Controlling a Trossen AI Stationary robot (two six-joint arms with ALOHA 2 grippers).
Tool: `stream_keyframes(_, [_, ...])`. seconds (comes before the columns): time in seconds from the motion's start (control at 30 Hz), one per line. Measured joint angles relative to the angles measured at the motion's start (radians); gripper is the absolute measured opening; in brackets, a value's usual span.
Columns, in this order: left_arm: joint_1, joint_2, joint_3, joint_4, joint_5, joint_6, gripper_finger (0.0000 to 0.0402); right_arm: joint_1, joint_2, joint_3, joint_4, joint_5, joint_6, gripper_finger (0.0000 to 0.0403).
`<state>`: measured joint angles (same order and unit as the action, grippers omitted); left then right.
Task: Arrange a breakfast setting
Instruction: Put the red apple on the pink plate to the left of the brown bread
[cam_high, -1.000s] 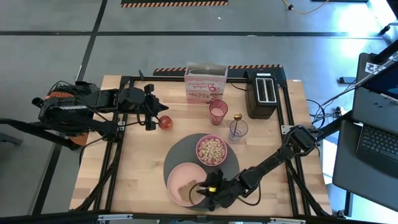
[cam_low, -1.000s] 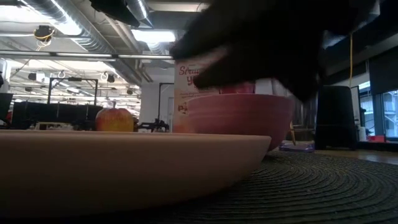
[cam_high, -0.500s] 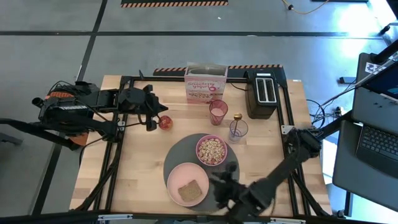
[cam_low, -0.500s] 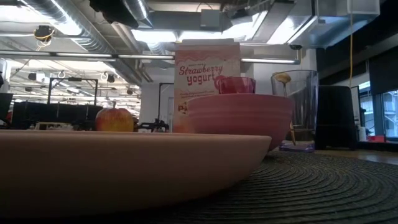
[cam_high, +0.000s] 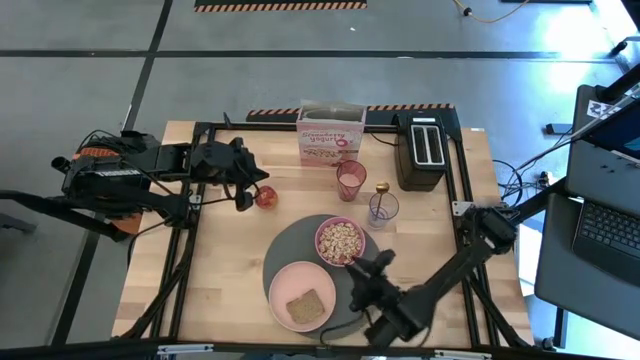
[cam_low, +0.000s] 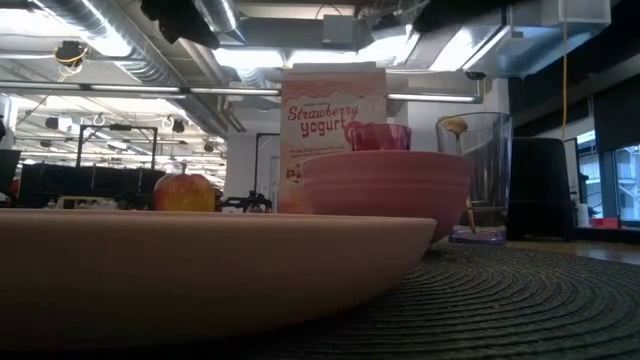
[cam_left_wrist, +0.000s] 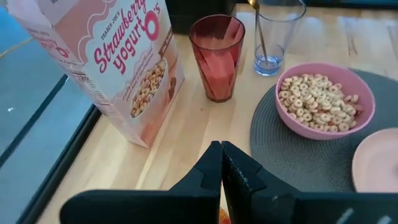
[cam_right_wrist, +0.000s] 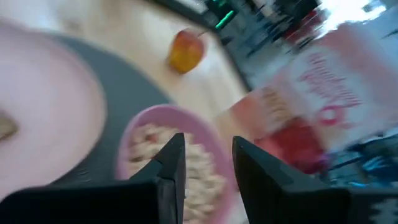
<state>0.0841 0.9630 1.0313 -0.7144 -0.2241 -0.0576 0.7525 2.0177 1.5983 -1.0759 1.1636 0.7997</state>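
On the round dark-grey mat (cam_high: 290, 250) stand a pink bowl (cam_high: 341, 241) of cereal and a larger pink plate (cam_high: 285, 285) with brown toast (cam_high: 305, 307) lying flat on it. Behind the mat stand a pink tumbler (cam_high: 351, 180), a clear glass (cam_high: 383, 210) with a small spoon in it, and the pink-and-white cereal box (cam_high: 330, 140). A red apple (cam_high: 266, 196) rests on the table. My left gripper (cam_high: 247, 192) hovers shut and empty just left of the apple. My right gripper (cam_high: 368, 268) hangs open and empty over the mat's right part, facing the bowl (cam_right_wrist: 174, 149).
A black toaster (cam_high: 421, 150) stands at the far right of the table, beside the cereal box. Bare wood lies left of the mat (cam_high: 220, 270) and right of it. A dark frame runs around the table's edges.
My right gripper, open throughout, has drawn away from the plate toward the table's right, risen, and turned so that it now faces the bowl. The toast stays flat on the plate.
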Motion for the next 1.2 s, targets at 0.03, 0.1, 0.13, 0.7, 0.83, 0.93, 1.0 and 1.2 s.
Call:
stream_keyframes(0.03, [0.0, 0.0, 0.0, 0.001, 0.0, -0.018, 0.0, -0.017, 0.0, -0.02, 0.099, -0.043, -0.087, 0.0104])
stream_keyframes(0.1, [0.0, 0.0, 0.0, 0.004, 0.0, -0.026, 0.0, -0.054, 0.0, -0.058, 0.365, -0.148, -0.319, 0.0104])
stream_keyframes(0.13, [0.0, 0.0, 0.0, 0.003, 0.002, -0.026, 0.0, -0.072, -0.001, -0.077, 0.529, -0.21, -0.467, 0.0104])
stream_keyframes(0.7, [0.01, 0.0, 0.0, 0.005, 0.276, 0.243, 0.0, -0.276, -0.292, -0.364, 1.306, -0.474, -1.372, 0.0104])
stream_keyframes(0.83, [0.009, 0.015, 0.0, 0.007, 0.288, 0.227, 0.0, -0.299, -0.462, -0.623, 1.627, -0.586, -1.436, 0.0104])
stream_keyframes(0.93, [0.009, 0.037, 0.0, 0.023, 0.294, 0.234, 0.0, -0.34, -0.568, -0.808, 1.899, -0.703, -1.496, 0.0104])
stream_keyframes(1.0, [0.009, 0.055, 0.0, 0.028, 0.299, 0.249, 0.0, -0.377, -0.635, -0.918, 2.055, -0.798, -1.532, 0.0104])
stream_keyframes(1.2, [0.009, 0.127, 0.0, 0.016, 0.378, 0.26, 0.0, -0.449, -0.767, -1.119, 2.284, -1.034, -1.515, 0.0104])
